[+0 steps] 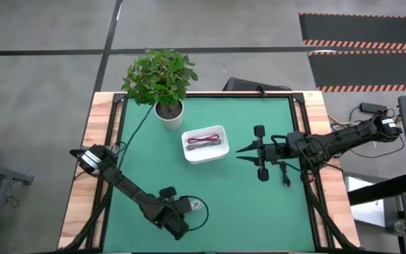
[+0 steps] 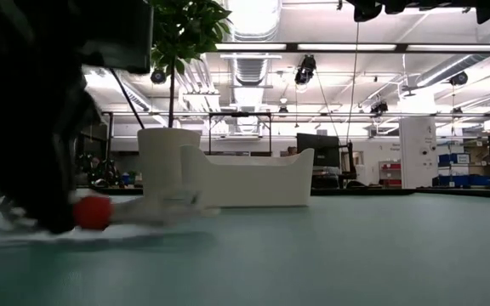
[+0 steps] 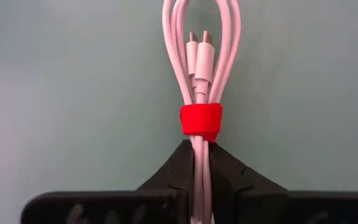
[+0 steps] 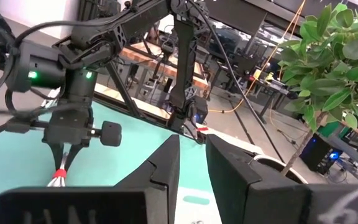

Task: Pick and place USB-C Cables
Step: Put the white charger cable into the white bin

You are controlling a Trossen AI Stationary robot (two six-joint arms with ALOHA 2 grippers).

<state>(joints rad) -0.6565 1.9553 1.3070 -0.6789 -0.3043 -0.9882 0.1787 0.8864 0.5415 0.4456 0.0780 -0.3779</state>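
Observation:
A white USB-C cable bundle (image 3: pixel 201 62) with a red tie (image 3: pixel 201 119) is held just above the green mat near the table's front edge. My left gripper (image 1: pixel 191 207) slants down over it and is shut on it. A dark red cable bundle (image 1: pixel 204 141) lies in the white tray (image 1: pixel 220 152) at the middle of the table. My right gripper (image 1: pixel 240 154) hovers to the right of the tray, level and pointing toward the table's left. Its fingers (image 4: pixel 166 168) stand a little apart with nothing between them. My left gripper pinches the white bundle's strands (image 3: pixel 199 152) between its two fingers, right beside the red tie. The fingers come steeply from above and lie across the bundle. The looped end with the plugs (image 3: pixel 199 56) runs out past the fingertips, and the low view shows the cable (image 2: pixel 160 208) just off the mat.
A potted plant in a white pot (image 1: pixel 168 113) stands at the far left of the mat, just behind the tray. Black robot wires (image 1: pixel 285 173) hang under the right arm. Wooden borders (image 1: pixel 90 141) frame the mat.

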